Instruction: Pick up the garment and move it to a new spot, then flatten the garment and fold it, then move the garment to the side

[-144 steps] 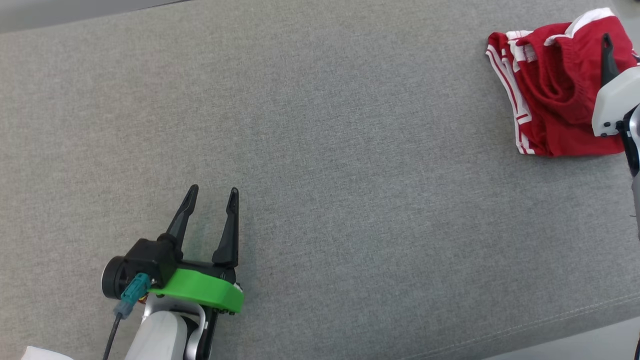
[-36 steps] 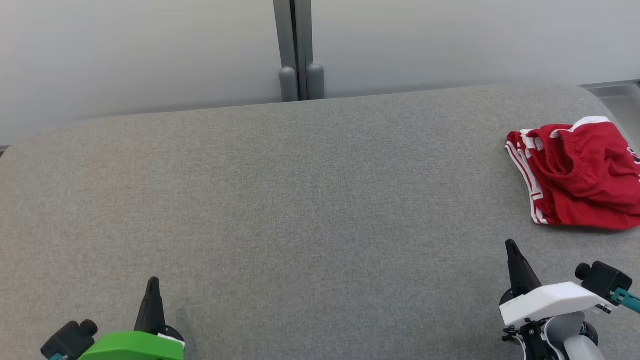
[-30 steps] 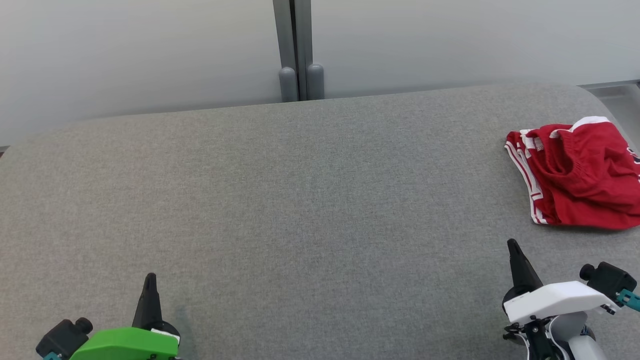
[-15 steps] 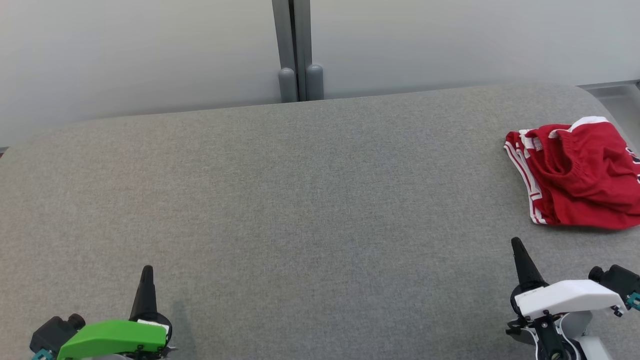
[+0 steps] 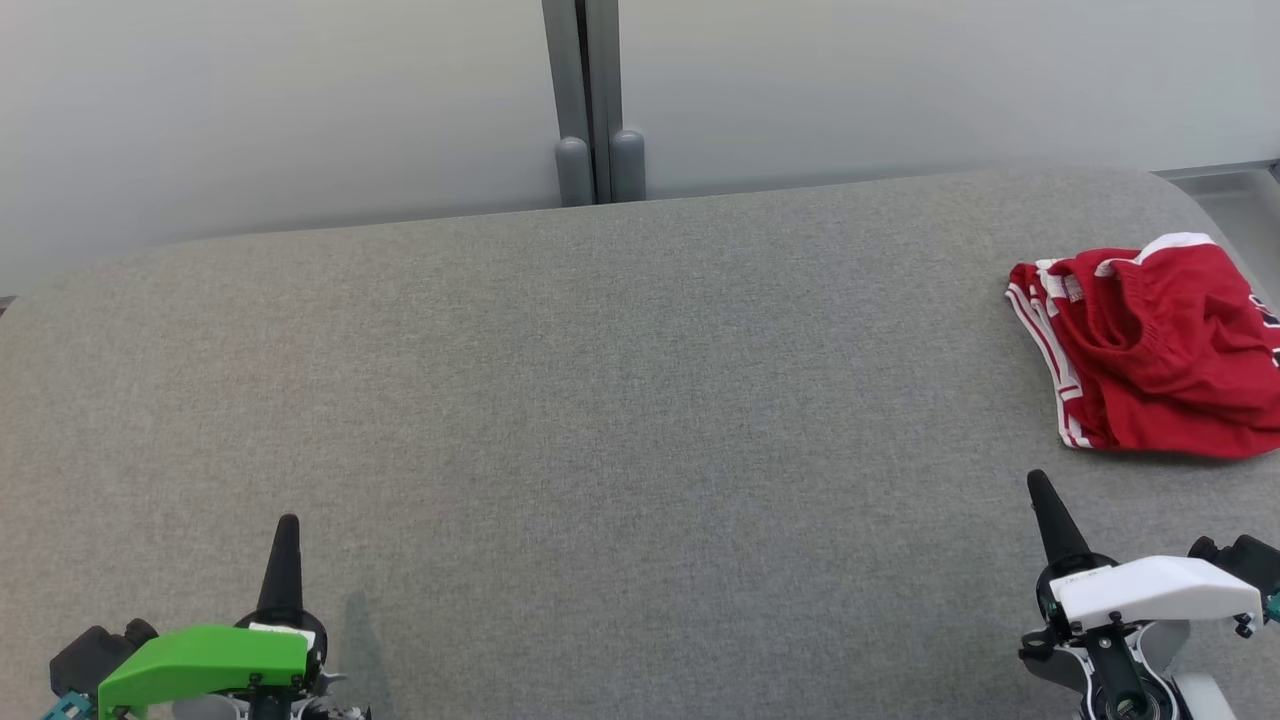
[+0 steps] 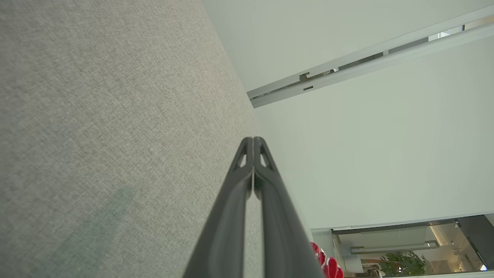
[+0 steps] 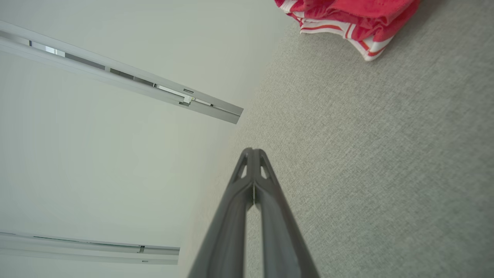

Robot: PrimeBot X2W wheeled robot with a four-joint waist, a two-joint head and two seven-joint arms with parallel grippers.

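The red garment with white trim lies bunched in a loose, doubled-over heap at the right end of the grey cloth-covered surface, its waistband gaping upward and its striped hem turned toward the middle of the surface. Its right side runs off the head view, so how tidy the fold is cannot be judged with confidence. The right gripper sits nearest the garment, just on the near side of it and apart from it, fingers pressed together with nothing between them, tips pointing toward the cloth's striped hem. The left gripper is well away from the garment, across the whole bare stretch of surface, its fingers likewise closed tight and empty. Beyond the garment a pale wall rises, with a grey post far off to the garment's left. Judging by the doubled cloth sitting at the edge and both arms low and empty, the final step, putting the garment aside, looks finished or nearly so. If anything remains, it would call for the right gripper to open, reach forward and square up the loose waistband.
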